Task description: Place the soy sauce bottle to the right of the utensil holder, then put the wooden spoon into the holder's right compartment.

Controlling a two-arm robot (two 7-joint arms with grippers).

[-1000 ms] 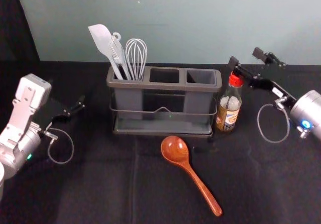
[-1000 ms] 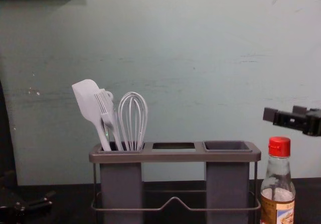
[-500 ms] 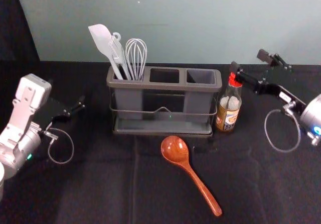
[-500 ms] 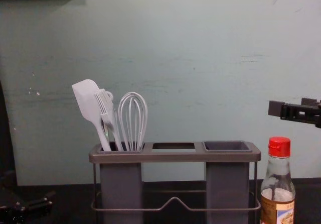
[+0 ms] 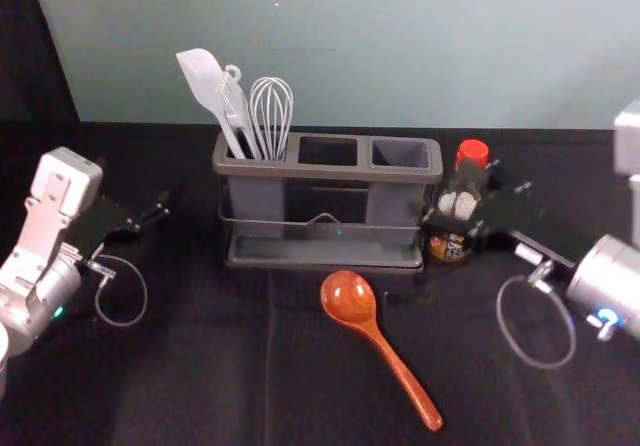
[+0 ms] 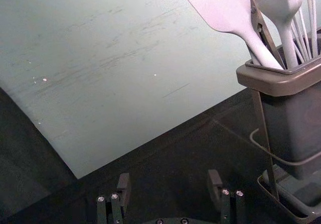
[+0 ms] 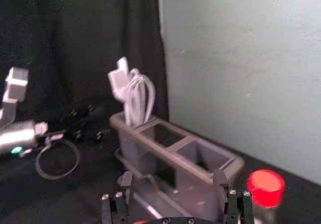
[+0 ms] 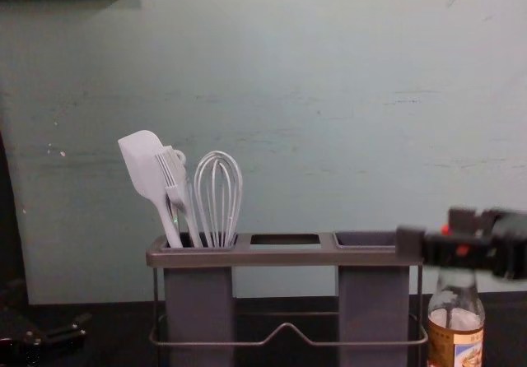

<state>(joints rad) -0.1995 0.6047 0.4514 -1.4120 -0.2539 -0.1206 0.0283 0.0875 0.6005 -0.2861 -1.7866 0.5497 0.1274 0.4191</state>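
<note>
The soy sauce bottle (image 5: 447, 247) stands upright just right of the utensil holder (image 5: 328, 172). Over the bottle's middle in the head view is my right gripper (image 5: 470, 204); in the chest view the same gripper (image 8: 435, 234) crosses the red cap and neck. Its own wrist view has the right gripper (image 7: 174, 180) open, the red cap (image 7: 266, 188) outside its fingers. Brown wooden spoon (image 5: 395, 366) lies before the holder, bowl toward it. My left gripper (image 5: 150, 216) is parked at the left; the left gripper (image 6: 169, 181) is open in its wrist view.
A white spatula (image 5: 202, 78), a brush and a whisk (image 5: 271, 116) stand in the holder's left compartment. The pale wall (image 8: 288, 95) rises behind. Dark cloth (image 5: 200, 366) covers the table.
From above the bottle, my right gripper has come down and nearer the body, now overlapping the bottle's cap and neck in the chest view. Bottle, spoon and left arm have stayed put.
</note>
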